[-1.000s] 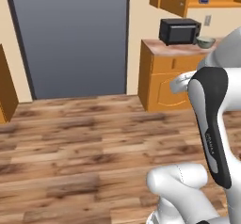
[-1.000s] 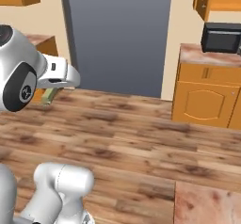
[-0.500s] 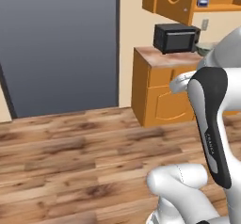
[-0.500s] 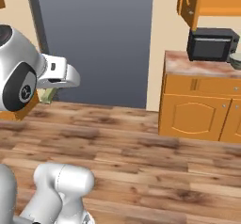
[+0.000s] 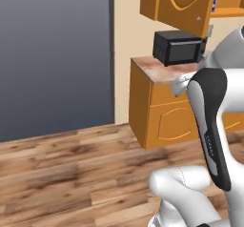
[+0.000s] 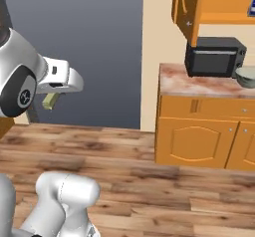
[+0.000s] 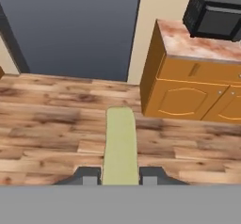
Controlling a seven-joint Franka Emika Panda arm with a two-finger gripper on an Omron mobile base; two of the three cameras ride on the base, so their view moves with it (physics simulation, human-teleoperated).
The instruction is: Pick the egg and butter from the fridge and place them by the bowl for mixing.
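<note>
Gripper [image 7: 121, 175] clenched on the butter [image 7: 120, 145]: a dull olive-yellow block pinched between the two dark fingertips [image 7: 87, 176] at the bottom of the hand view. Its long axis runs straight out from the jaws, free end pointing forward over the wood floor [image 7: 56, 124] toward the grey doorway. In the right base view the butter [image 6: 50, 100] shows as a small yellowish piece hanging under the hand, held off the floor, well short of the counter.

Around it: dark-grey doorway in the wall ahead. To its right a beige wall strip, then orange base cabinets [image 7: 188, 93] under a mottled pink counter [image 6: 199, 84]. Black microwave [image 6: 215, 57] sits on the counter, upper cabinets [image 6: 209, 4] above. The bowl [image 6: 246, 76], pale grey-green, sits on the counter just beside the microwave's right end, cut by the frame edge. Open floor between the butter and the cabinet run.
</note>
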